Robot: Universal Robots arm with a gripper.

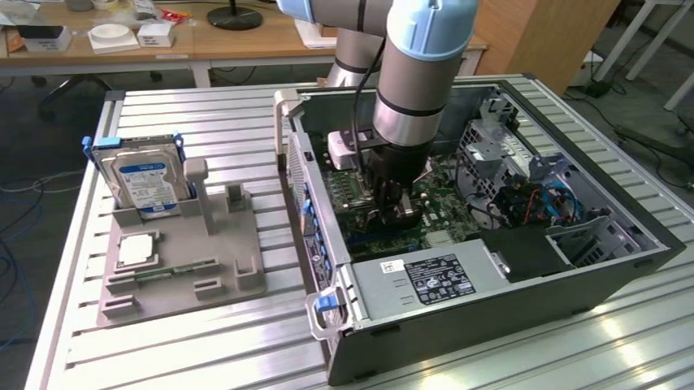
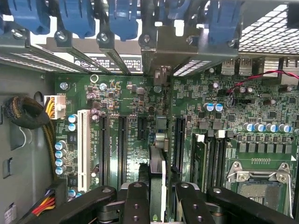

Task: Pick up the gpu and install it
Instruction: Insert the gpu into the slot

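Observation:
My gripper (image 1: 396, 207) is lowered inside the open computer case (image 1: 607, 284), just above the green motherboard (image 1: 440, 203). In the wrist view my gripper (image 2: 159, 191) is shut on the gpu (image 2: 157, 163), a thin dark card seen edge-on between the black fingers (image 2: 136, 198). The card runs along the motherboard's expansion slots (image 2: 122, 140), in line with a metal bracket (image 2: 161, 44) at the case's rear wall. Whether the card's edge touches a slot is hidden.
A grey fixture (image 1: 179, 260) on the exterior view's left holds the silver hard drive (image 1: 146, 183), a square chip (image 1: 136, 250) and a memory stick (image 1: 162, 272). The power supply (image 1: 423, 280) and the drive cage with blue cables (image 1: 542, 199) crowd the case. Blue slot latches (image 2: 74, 16) and a CPU socket (image 2: 257, 179) flank the card.

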